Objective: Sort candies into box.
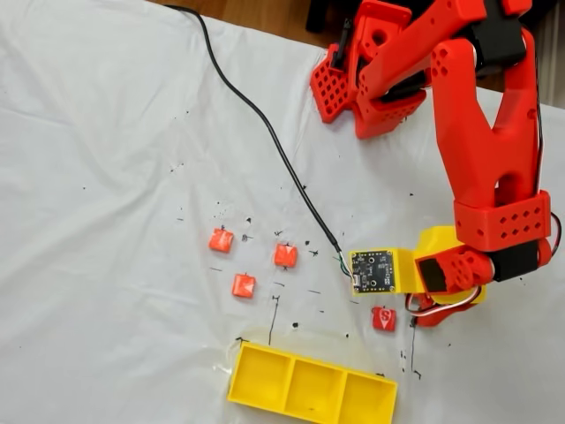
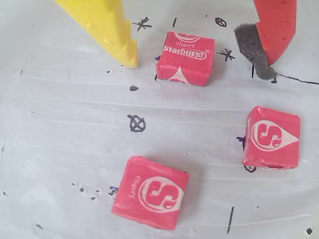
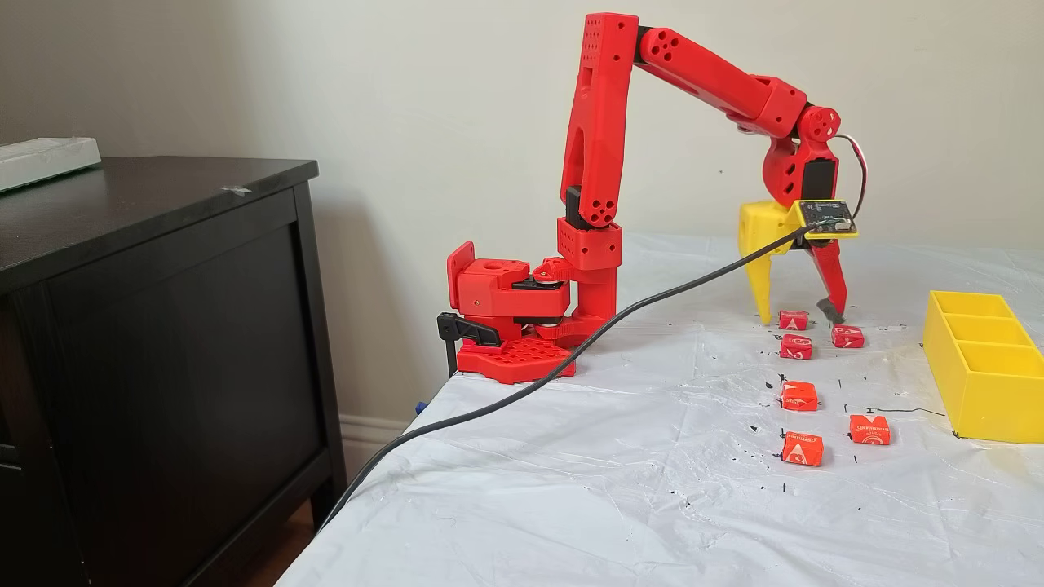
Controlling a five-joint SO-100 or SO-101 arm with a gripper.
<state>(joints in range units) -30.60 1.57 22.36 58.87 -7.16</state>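
In the wrist view, three deep red candies with white marks lie on the white sheet. My gripper is open and straddles the top candy, with the yellow finger on its left and the red padded finger on its right. The other two lie nearer. In a fixed view, the fingertips stand at the sheet around that candy. Three orange-red candies lie apart. The yellow box holds nothing in its compartments.
A black cable runs across the sheet to the circuit board on its yellow mount. The arm's base is clamped at the table edge. A dark cabinet stands beside the table. Pen marks dot the sheet.
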